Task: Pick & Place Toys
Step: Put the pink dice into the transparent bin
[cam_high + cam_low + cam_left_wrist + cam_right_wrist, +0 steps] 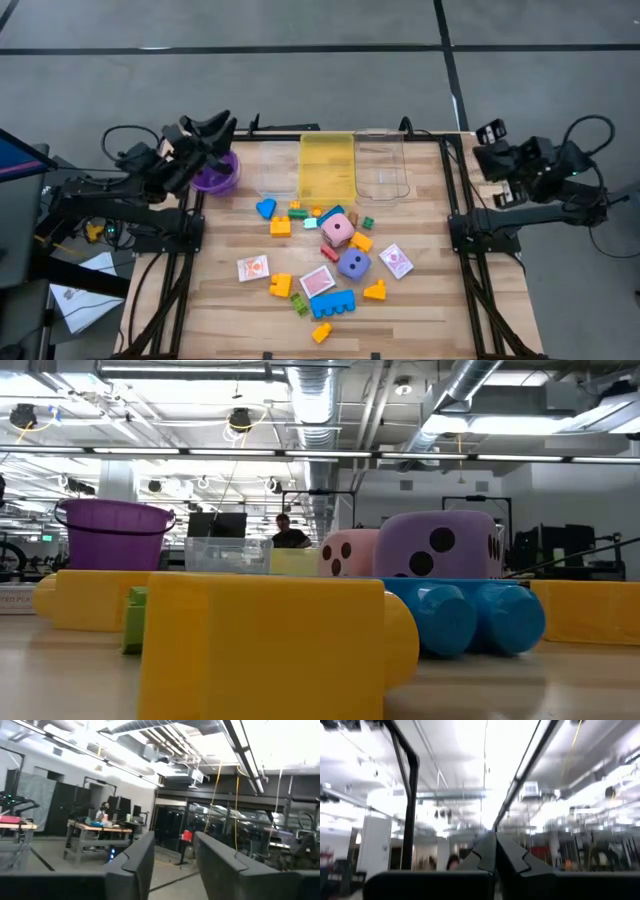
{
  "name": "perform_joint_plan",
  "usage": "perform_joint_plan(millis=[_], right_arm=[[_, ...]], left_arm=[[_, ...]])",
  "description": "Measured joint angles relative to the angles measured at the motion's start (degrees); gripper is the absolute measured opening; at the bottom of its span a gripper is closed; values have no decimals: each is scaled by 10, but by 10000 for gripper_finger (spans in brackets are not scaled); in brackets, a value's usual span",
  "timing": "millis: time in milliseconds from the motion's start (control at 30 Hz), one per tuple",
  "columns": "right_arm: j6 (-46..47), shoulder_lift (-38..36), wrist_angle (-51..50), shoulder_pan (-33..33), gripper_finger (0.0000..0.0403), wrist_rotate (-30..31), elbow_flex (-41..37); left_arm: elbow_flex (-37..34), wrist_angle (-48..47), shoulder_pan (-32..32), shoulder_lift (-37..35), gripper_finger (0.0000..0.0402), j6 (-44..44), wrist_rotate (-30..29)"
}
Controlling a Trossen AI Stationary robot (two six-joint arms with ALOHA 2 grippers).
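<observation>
Now the left tool [213, 127] hangs above the purple bowl [216, 176] at the bench's [430, 300] far left corner, its fingers [142, 860] parted with nothing between them. Off the right edge, the right tool [492, 132] is clenched and empty. Blocks, cards and both dice (pink [338, 229], purple [352, 264]) lie scattered mid-bench, near the bins [328, 165].

Left gripper [172, 865] raised, dark fingers [142, 862] parted with a gap between, empty, aimed level into a room with workbench [97, 827] beyond.
</observation>
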Motion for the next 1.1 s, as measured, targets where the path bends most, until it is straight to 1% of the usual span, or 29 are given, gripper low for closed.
perform_joint_plan(millis=[67,233,367,433,500,567,633,700,767,867,1000,1100], right_arm=[[0,1,23,0,0,0,0],[2,1,44,1,0,-1,0],[52,1,42,1,0,-2,0],[55,1,46,0,0,4,0],[55,5,47,0,3,22,0],[56,10,44,0,15,26,0],[73,20,50,0,40,42,-1],[101,33,57,0,74,62,0],[123,53,73,0,114,72,1],[148,83,60,0,182,72,24],[149,116,-26,1,266,72,99],[146,145,-116,10,308,72,176]], left_arm=[[0,13,0,-2,165,0,-5],[0,60,-2,-3,202,0,-6],[0,56,-2,-5,228,0,-6],[0,58,-2,-7,240,0,-6],[0,56,-2,-10,251,0,-6],[0,58,-2,-13,261,-1,-3],[0,58,-2,-18,270,-2,7],[0,57,-2,-24,279,-2,20],[0,59,-2,-26,286,-3,44],[0,57,-2,-36,298,-3,65],[0,55,-2,-53,316,-2,88],[0,56,-2,-69,332,-5,92]])
